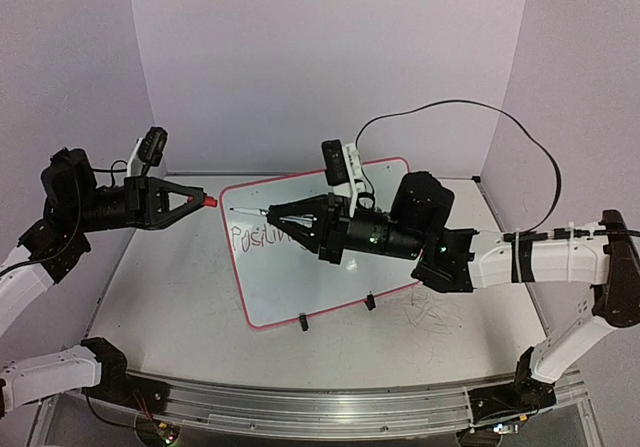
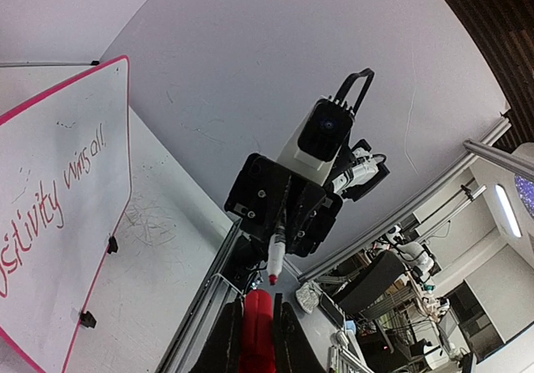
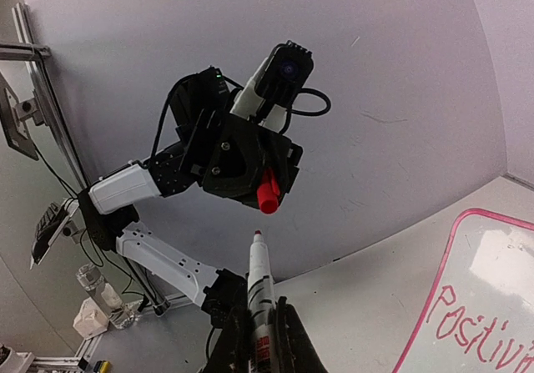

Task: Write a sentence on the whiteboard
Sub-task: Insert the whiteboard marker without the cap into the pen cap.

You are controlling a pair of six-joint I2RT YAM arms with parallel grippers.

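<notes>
Holding the marker (image 1: 250, 211) tight, the right gripper (image 1: 272, 213) points its tip sideways at the left gripper (image 1: 203, 201), which pinches the red cap (image 1: 211, 201). Tip and cap line up, near but apart. The whiteboard (image 1: 300, 287) lies below them, nearer the right arm, with the sentence (image 1: 258, 237) on it. One marker, one cap, one board, one line of words.

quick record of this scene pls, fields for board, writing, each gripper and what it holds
whiteboard: lying on the table, red-pink rim
sentence: "Positivity wins all", one line, red-purple
left gripper: shut on red cap
right gripper: shut on marker
marker: uncapped, tip pointing at the red cap, a gap between them
</notes>
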